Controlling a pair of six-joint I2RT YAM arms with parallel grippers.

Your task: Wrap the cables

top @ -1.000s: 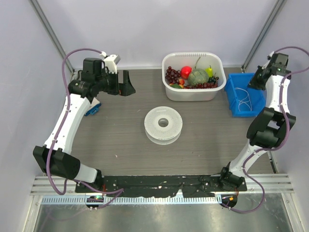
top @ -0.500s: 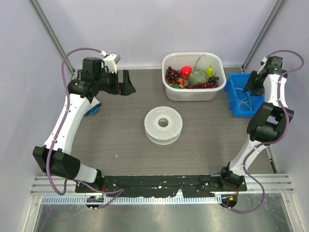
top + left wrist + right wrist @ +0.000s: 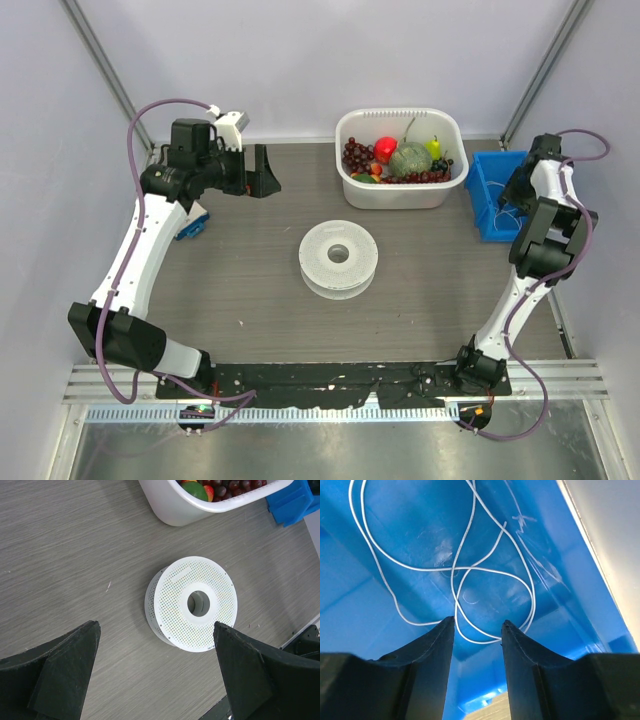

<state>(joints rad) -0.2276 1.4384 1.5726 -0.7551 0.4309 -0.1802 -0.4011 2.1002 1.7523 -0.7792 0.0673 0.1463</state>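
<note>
Blue plastic bin [image 3: 487, 192] at the far right corner of the table [image 3: 240, 260] holds the thin white cable [image 3: 470, 569], which lies in loose loops on its floor. The right end effector [image 3: 478, 622] points into the bin above the loops, jaws partly parted, gripping nothing. The left end effector [image 3: 156, 625] hangs spread wide and empty over the table, above a white perforated spool [image 3: 338, 255] lying flat near a white tub [image 3: 400, 195] of fruit.
</note>
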